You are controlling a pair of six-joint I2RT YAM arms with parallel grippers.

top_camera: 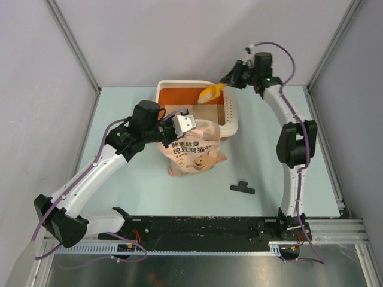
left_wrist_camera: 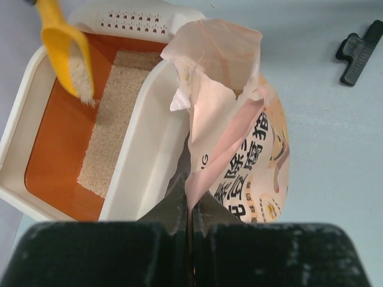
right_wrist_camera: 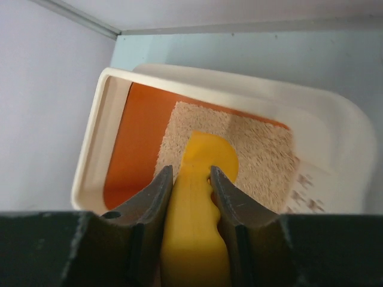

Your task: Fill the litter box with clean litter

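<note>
The cream-white litter box (top_camera: 179,84) stands at the back middle of the table. Pale beige clean litter (top_camera: 210,111) covers part of its orange floor, on the side next to the bag. My right gripper (top_camera: 231,78) is shut on the handle of a yellow scoop (top_camera: 210,92), held tilted over the box with granules spilling from it (left_wrist_camera: 82,75). My left gripper (top_camera: 185,124) is shut on the open top edge of the pink printed bag (top_camera: 191,152), which stands against the box's near wall (left_wrist_camera: 140,149). From the right wrist, the scoop (right_wrist_camera: 200,179) hangs over the litter (right_wrist_camera: 263,149).
A black clip (top_camera: 242,188) lies on the table in front of and to the right of the bag, also in the left wrist view (left_wrist_camera: 359,51). Grey enclosure walls stand close behind and beside the box. The box's slotted rim (left_wrist_camera: 134,24) faces right.
</note>
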